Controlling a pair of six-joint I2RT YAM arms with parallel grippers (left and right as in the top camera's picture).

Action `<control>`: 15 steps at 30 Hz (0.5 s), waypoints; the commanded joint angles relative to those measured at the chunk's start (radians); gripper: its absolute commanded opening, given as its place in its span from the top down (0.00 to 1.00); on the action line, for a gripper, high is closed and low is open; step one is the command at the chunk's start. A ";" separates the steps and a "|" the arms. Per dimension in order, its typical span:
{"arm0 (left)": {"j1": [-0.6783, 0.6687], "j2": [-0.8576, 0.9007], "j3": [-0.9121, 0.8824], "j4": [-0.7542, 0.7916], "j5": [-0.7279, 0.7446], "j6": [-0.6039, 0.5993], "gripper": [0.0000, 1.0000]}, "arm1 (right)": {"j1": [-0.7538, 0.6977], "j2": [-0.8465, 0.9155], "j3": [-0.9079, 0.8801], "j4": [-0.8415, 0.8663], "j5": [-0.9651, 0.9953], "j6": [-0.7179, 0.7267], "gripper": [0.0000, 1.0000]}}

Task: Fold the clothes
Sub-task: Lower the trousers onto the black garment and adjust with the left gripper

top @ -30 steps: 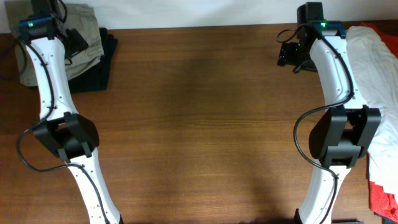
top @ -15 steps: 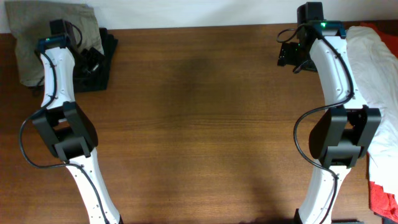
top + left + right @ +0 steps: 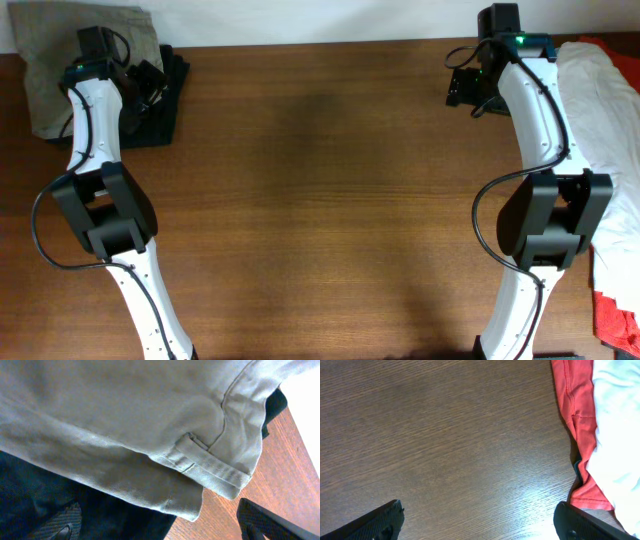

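Note:
The pale khaki trousers (image 3: 50,60) lie bunched at the table's far left corner, partly over a black garment (image 3: 160,110). In the left wrist view the trousers (image 3: 125,425) fill the upper part of the frame, with a seam and a belt loop, and the black garment (image 3: 115,520) lies under their edge. My left gripper (image 3: 140,85) is open and empty, hovering over the trousers' right edge and the black garment; it shows in the left wrist view (image 3: 160,527). My right gripper (image 3: 465,88) is open and empty over bare wood at the far right; it shows in the right wrist view (image 3: 480,522).
A white garment (image 3: 605,110) and a red garment (image 3: 615,320) lie piled along the right edge; they show in the right wrist view as the white garment (image 3: 620,435) and the red garment (image 3: 580,420). The brown wooden table (image 3: 320,200) spans the middle.
The left arm swung from the far left corner rightward and now sits over the trousers' right edge and the black garment. The trousers lie bunched as before. The right arm has not moved.

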 commanded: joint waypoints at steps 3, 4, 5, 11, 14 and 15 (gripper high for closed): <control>0.008 -0.004 -0.071 0.071 0.011 -0.110 0.04 | 0.004 -0.037 0.016 0.000 0.017 0.002 0.01; 0.008 -0.003 -0.080 0.085 0.011 -0.117 0.04 | 0.004 -0.037 0.016 0.000 0.017 0.002 0.01; 0.008 -0.003 -0.087 0.105 0.011 -0.121 0.04 | 0.004 -0.037 0.016 0.000 0.017 0.002 0.01; 0.008 -0.001 -0.092 0.205 0.010 -0.121 0.17 | 0.004 -0.037 0.016 0.000 0.017 0.002 0.01; 0.008 -0.001 -0.096 0.217 -0.001 -0.121 0.20 | 0.004 -0.037 0.016 0.000 0.017 0.002 0.01; 0.008 0.000 -0.096 0.217 -0.008 -0.121 0.22 | 0.004 -0.037 0.016 0.000 0.017 0.002 0.01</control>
